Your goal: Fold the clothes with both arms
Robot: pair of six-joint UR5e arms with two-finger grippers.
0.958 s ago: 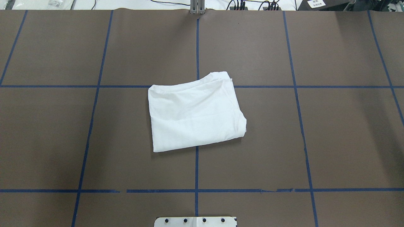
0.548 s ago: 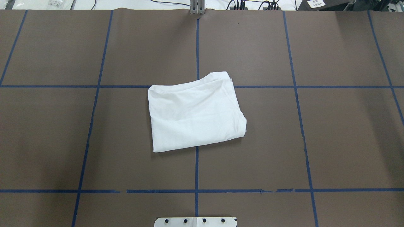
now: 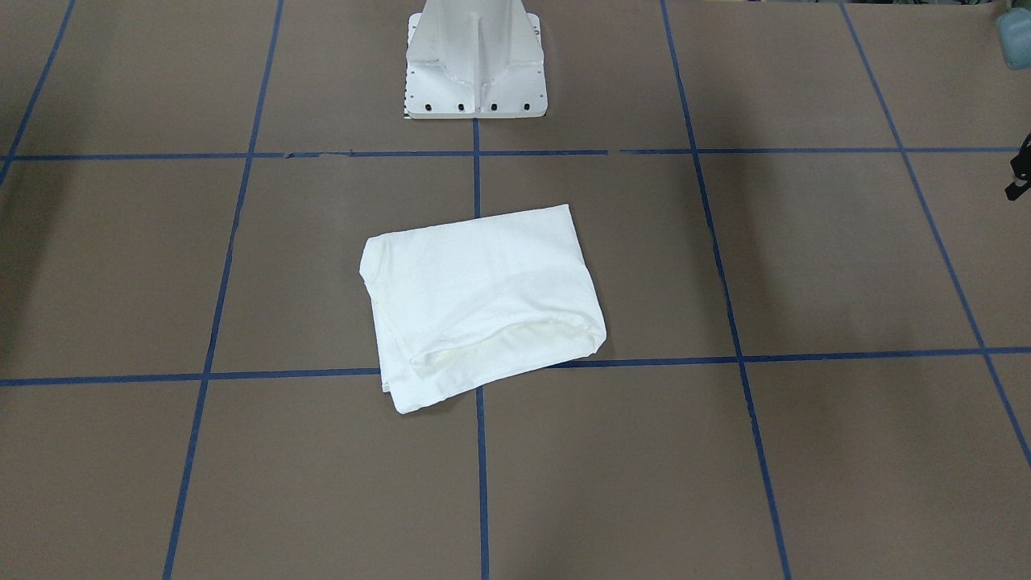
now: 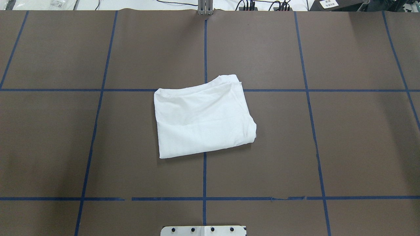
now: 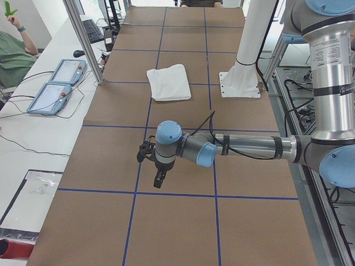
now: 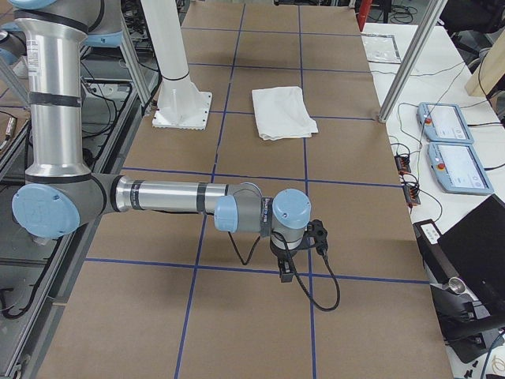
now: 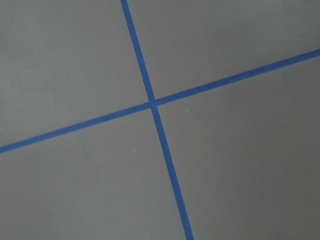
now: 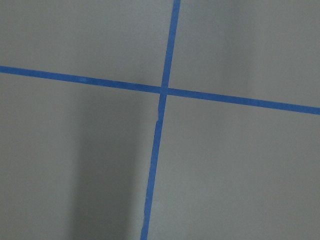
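Table (image 4: 295,147): brown paper, blue tape grid. Pedestal base (image 4: 203,231) sits at the near edge, on the centre line. The shirt (image 4: 203,119) lies flat just beyond the pedestal base, folded into a compact, slightly skewed rectangle, with nothing touching it. Left gripper (image 5: 159,180) and right gripper (image 6: 286,272) hang over bare paper toward the table ends, well apart from the pedestal base. Neither holds anything; finger spacing cannot be told.

Judgement: folding looks complete, arms still moving. Any further move calls for both arms to reach in and square the uneven far edge.
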